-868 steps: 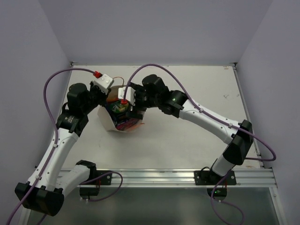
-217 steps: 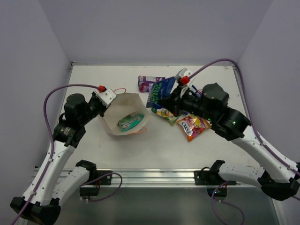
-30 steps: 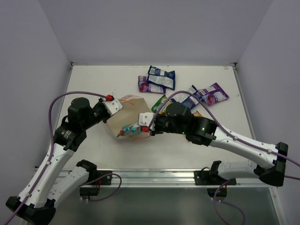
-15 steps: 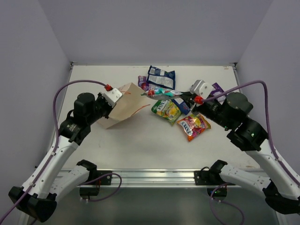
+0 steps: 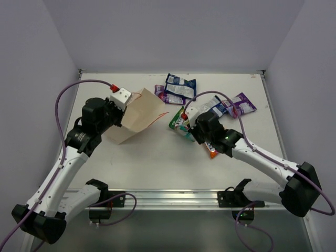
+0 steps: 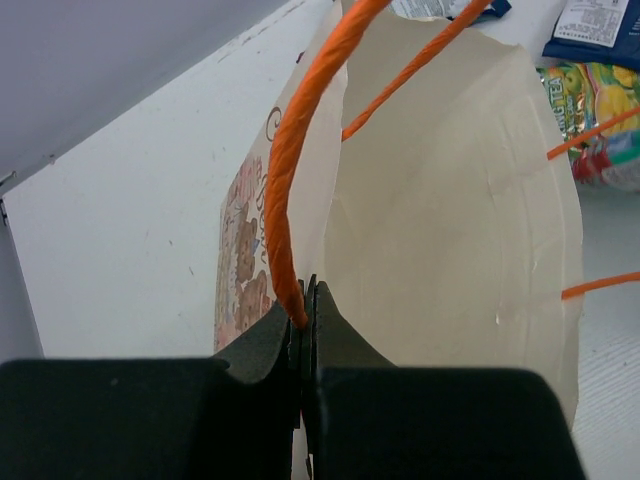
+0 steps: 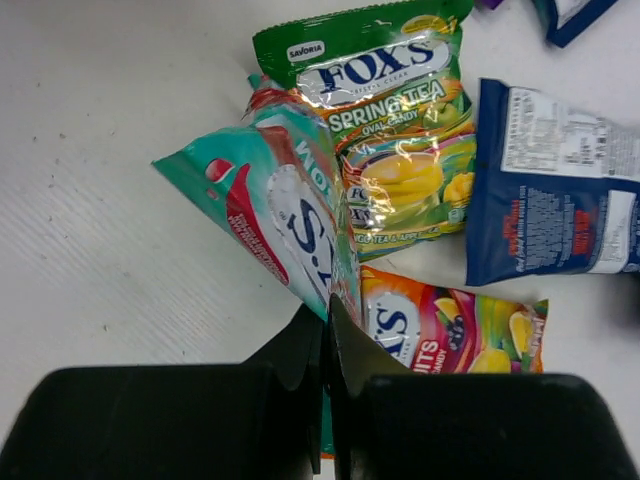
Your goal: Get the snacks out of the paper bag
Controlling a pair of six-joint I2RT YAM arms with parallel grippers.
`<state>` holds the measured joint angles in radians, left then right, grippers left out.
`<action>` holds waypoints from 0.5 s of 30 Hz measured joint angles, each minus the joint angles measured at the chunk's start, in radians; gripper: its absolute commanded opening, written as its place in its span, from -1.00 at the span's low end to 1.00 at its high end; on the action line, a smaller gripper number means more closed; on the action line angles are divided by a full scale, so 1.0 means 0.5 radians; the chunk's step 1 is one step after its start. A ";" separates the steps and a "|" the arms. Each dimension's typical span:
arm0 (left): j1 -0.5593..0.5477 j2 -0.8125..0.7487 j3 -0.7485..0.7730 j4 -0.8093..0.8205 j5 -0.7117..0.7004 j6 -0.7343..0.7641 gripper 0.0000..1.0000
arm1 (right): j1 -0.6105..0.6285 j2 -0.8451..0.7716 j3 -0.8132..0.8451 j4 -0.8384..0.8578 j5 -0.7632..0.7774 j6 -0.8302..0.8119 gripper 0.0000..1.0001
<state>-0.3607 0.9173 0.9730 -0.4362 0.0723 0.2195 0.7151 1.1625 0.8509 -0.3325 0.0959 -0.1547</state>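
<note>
The beige paper bag (image 5: 137, 116) lies tilted on its side, mouth toward the right, and no packet shows in its interior (image 6: 450, 230). My left gripper (image 6: 303, 300) is shut on the bag's rim together with an orange handle (image 6: 290, 170). My right gripper (image 7: 327, 310) is shut on a teal-pink snack packet (image 7: 280, 215), hanging just above the table. Under and beside it lie a green-yellow packet (image 7: 400, 130), an orange-red one (image 7: 450, 330) and a blue one (image 7: 550, 190). Further back lie a blue-white packet (image 5: 181, 84) and two purple ones (image 5: 161, 93) (image 5: 242, 104).
The snacks are spread over the table's back middle and right. The right arm (image 5: 262, 157) stretches across the right half from its base. Grey walls close in the back and both sides.
My right gripper pulled the teal-pink packet from the bag's mouth, swung it toward the right, and now holds it low over the green and orange packets. The left gripper shifted the bag slightly back.
</note>
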 measured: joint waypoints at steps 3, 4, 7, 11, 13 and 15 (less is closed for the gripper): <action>0.018 0.038 0.051 -0.009 -0.018 -0.042 -1.00 | 0.133 0.102 -0.045 0.069 0.163 0.035 -1.00; 0.023 0.046 0.066 -0.011 -0.021 -0.054 -1.00 | 0.195 0.133 -0.047 0.107 0.227 0.032 -1.00; 0.035 0.076 0.121 -0.028 -0.037 -0.108 -1.00 | 0.394 0.220 -0.048 0.202 0.362 0.024 -0.85; 0.055 0.101 0.168 -0.047 -0.059 -0.164 -1.00 | 0.668 0.320 -0.048 0.219 0.361 0.037 -0.17; 0.069 0.112 0.185 -0.056 -0.066 -0.193 -1.00 | 0.781 0.346 -0.048 0.164 0.266 0.067 0.10; 0.085 0.126 0.205 -0.070 -0.076 -0.213 -1.00 | 0.862 0.330 -0.048 0.074 0.141 0.123 0.41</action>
<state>-0.3183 0.9802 1.0756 -0.4713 0.0345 0.1131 1.1461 1.3273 0.8268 -0.2955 0.1665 -0.0933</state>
